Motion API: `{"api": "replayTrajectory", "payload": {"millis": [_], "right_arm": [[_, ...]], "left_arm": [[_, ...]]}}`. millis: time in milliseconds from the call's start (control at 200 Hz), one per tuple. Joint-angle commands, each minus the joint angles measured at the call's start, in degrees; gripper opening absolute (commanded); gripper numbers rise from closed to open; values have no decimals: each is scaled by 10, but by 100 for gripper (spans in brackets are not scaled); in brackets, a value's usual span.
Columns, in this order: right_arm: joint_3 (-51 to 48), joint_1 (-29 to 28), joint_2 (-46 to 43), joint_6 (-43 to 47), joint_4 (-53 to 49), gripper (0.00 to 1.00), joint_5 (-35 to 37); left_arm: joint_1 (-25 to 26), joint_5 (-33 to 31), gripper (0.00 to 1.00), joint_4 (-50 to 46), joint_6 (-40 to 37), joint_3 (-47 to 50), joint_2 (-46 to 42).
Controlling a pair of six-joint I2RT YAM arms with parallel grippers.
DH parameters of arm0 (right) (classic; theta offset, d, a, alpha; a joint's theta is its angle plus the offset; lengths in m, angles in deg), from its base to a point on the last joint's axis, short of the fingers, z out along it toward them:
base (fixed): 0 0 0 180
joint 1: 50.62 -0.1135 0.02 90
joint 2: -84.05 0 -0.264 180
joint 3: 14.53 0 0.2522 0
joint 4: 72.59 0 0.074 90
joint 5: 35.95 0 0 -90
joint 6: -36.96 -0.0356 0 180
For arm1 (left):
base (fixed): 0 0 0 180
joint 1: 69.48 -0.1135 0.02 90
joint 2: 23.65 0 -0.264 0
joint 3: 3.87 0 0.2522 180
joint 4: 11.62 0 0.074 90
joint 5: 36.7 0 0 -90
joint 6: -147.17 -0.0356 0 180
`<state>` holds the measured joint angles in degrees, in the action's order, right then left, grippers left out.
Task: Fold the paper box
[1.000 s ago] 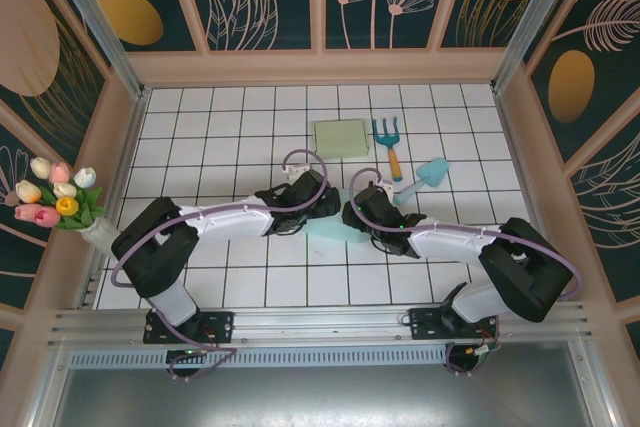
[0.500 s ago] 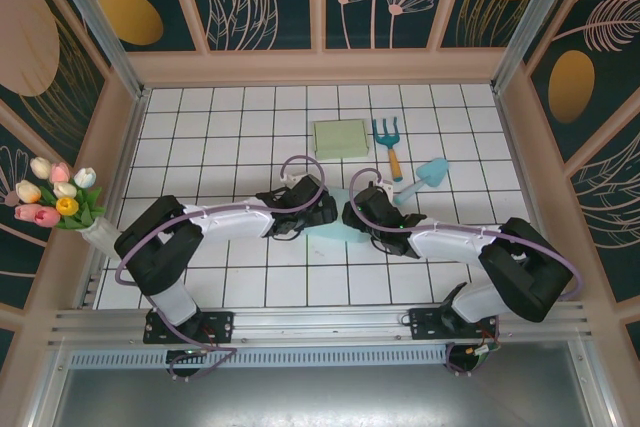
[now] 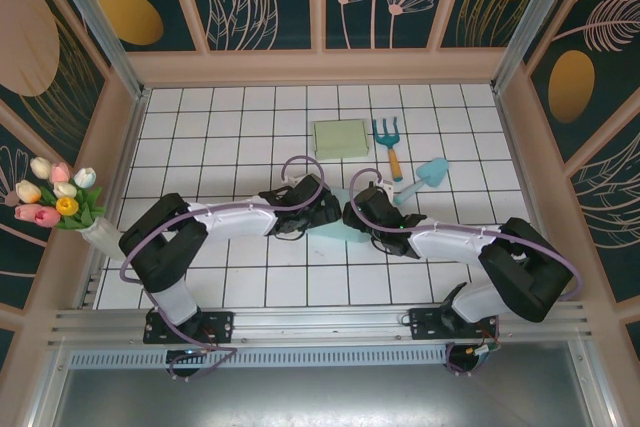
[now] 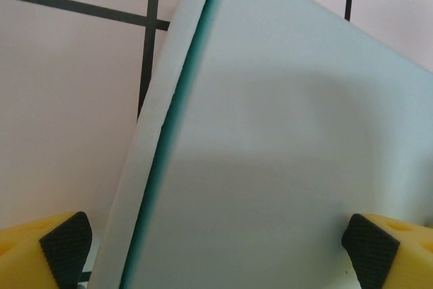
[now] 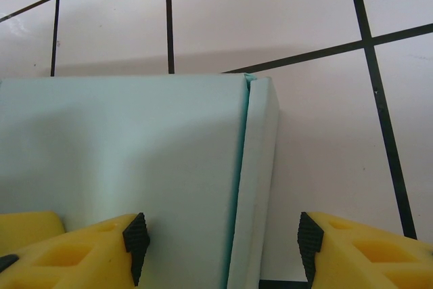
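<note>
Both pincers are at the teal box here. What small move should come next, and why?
Probably close the right pincer on the side flap: it sits between its open fingers, not yet gripped. The left pincer straddles the paper box wide open, seemingly placed to steady it.

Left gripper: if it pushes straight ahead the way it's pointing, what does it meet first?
Most likely the paper box. In the left wrist view its pale top panel lies straight ahead of the left gripper, between the open jaws. It looks close, though the exact depth is unclear.
</note>
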<state>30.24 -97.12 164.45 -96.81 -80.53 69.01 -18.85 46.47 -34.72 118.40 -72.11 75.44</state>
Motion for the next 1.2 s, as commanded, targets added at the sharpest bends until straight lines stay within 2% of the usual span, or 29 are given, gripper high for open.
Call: {"api": "replayTrajectory", "payload": {"millis": [0, 385, 540, 846, 1196], "right_arm": [[-14, 0, -3, 5, -14, 64, -8], [-10, 0, 9, 2, -11, 64, -11], [-10, 0, 9, 1, -12, 64, -13], [-10, -1, 8, 0, -15, 64, -14], [-10, -1, 1, -3, -21, 64, -13]], "left_arm": [[2, 17, 98, -44, 35, -9, 17], [2, 30, 97, -76, 83, -29, 10], [2, 17, 96, -84, 88, -31, 10], [3, 26, 90, -59, 103, -16, 18], [2, -13, 89, -77, 100, -5, 13]]}}
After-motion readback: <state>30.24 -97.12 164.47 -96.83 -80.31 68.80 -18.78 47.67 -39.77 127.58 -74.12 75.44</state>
